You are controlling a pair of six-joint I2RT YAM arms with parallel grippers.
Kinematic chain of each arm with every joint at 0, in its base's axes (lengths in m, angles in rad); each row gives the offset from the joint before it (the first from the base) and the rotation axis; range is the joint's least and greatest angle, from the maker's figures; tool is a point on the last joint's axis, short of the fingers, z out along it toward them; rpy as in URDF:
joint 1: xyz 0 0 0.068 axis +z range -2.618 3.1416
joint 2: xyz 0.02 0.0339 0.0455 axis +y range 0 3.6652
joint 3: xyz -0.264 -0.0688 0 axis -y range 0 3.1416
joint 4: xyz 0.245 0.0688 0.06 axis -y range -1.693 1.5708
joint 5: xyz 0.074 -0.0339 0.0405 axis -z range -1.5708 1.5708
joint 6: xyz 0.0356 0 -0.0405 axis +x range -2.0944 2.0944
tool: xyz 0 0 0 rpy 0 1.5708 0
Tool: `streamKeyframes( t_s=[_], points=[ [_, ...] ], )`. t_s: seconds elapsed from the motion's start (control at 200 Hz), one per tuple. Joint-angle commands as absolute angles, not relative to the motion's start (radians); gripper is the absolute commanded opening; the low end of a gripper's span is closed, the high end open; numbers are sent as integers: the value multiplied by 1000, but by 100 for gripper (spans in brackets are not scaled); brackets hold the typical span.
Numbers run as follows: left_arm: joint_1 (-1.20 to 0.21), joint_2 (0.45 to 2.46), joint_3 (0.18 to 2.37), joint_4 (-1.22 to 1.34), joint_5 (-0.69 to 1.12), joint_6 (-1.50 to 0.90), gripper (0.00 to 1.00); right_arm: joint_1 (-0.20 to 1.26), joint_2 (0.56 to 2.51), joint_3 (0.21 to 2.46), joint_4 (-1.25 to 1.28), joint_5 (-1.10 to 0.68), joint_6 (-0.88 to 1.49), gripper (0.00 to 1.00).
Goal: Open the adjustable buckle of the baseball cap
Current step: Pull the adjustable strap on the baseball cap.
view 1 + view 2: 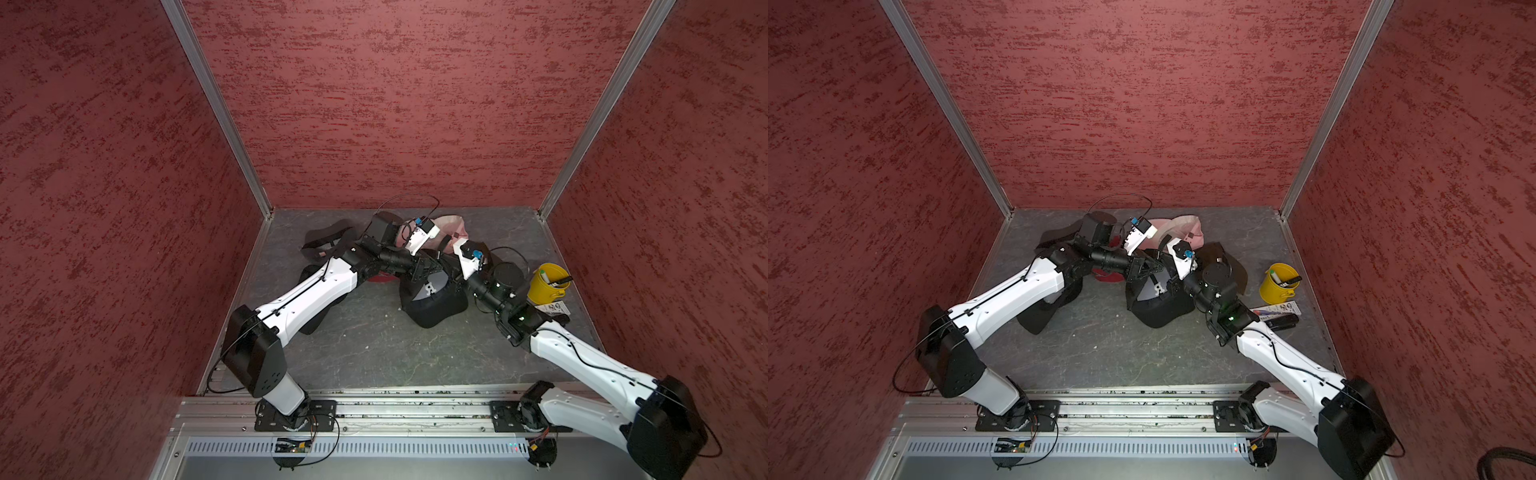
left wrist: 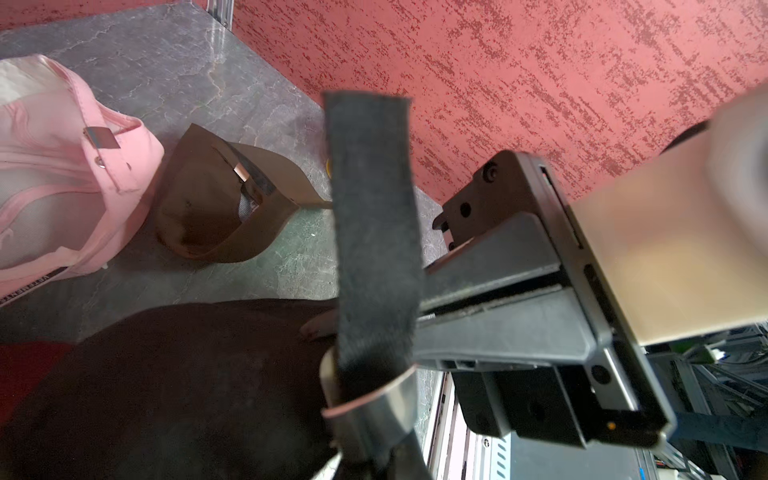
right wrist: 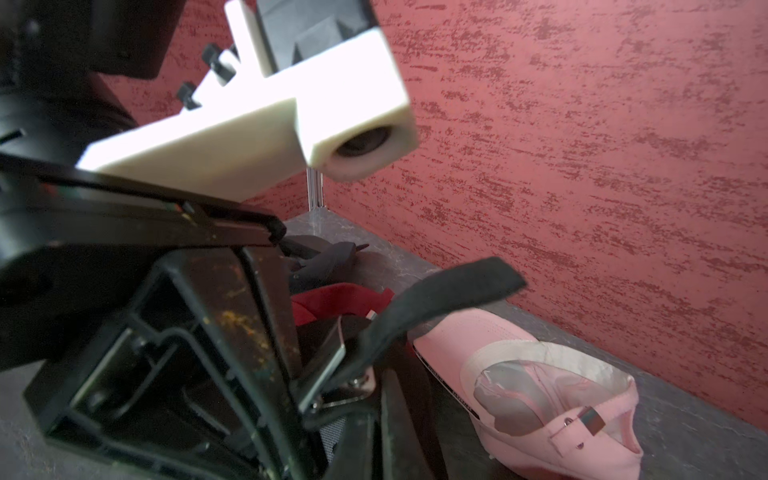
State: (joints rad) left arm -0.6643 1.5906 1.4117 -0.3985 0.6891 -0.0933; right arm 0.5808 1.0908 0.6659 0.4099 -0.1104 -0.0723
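The black baseball cap (image 1: pixel 436 309) with a white letter is held up over mid-table, both arms meeting over its back. In the left wrist view its black strap (image 2: pixel 374 208) stands up out of the metal buckle (image 2: pixel 370 399), above the dark crown (image 2: pixel 187 374). My left gripper (image 2: pixel 374 453) is shut on the buckle; the right wrist view shows its finger on the buckle's metal flap (image 3: pixel 324 365). My right gripper (image 3: pixel 378 382) is shut, its tips behind the strap's base right at the buckle. The strap's free end (image 3: pixel 478 278) points toward the back wall. In a top view the grippers sit together near the middle.
A pink cap (image 1: pixel 451 226) lies behind, a brown cap (image 2: pixel 224 203) to its right, a red cap (image 1: pixel 382 277) and black caps (image 1: pixel 324 241) under the left arm. A yellow bucket (image 1: pixel 546 284) with markers and a printed card (image 1: pixel 1281 308) stand at the right. Red walls enclose three sides.
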Motion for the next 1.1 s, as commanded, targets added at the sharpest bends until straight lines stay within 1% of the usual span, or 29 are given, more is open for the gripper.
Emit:
streamKeyframes(
  t_s=[0.0, 0.215, 0.446, 0.551, 0.736, 0.817, 0.837, 0.872, 0.887, 0.942, 0.962, 1.017, 1.057, 1.097],
  points=[
    [-671, 1586, 1389, -403, 678, -100, 2, 578, 1086, 661, 554, -11, 19, 0],
    [-675, 1577, 1368, -399, 666, -94, 2, 578, 1084, 661, 557, 65, 41, 0],
    [-673, 1564, 1347, -403, 647, -71, 0, 578, 1086, 671, 561, 122, 100, 0],
    [-668, 1555, 1334, -385, 617, -70, 0, 578, 1088, 679, 557, 150, 128, 0],
    [-648, 1542, 1306, -291, 502, -107, 0, 577, 1104, 707, 517, 206, 174, 0],
    [-646, 1547, 1302, -254, 504, -123, 0, 577, 1109, 717, 506, 233, 201, 0],
    [-647, 1551, 1303, -248, 502, -127, 3, 577, 1112, 721, 502, 237, 207, 0],
    [-649, 1556, 1304, -243, 492, -135, 17, 577, 1119, 735, 486, 245, 219, 0],
    [-650, 1556, 1306, -240, 486, -136, 19, 577, 1123, 743, 477, 247, 225, 0],
    [-657, 1554, 1310, -233, 439, -143, 22, 577, 1138, 772, 443, 252, 246, 0],
    [-661, 1549, 1309, -230, 413, -144, 27, 576, 1144, 780, 434, 258, 256, 0],
    [-664, 1535, 1306, -219, 357, -153, 45, 577, 1153, 803, 409, 285, 291, 0],
    [-665, 1522, 1305, -213, 337, -155, 52, 576, 1155, 816, 399, 308, 322, 0],
    [-672, 1507, 1298, -201, 308, -159, 57, 578, 1158, 832, 384, 334, 363, 0]
  ],
)
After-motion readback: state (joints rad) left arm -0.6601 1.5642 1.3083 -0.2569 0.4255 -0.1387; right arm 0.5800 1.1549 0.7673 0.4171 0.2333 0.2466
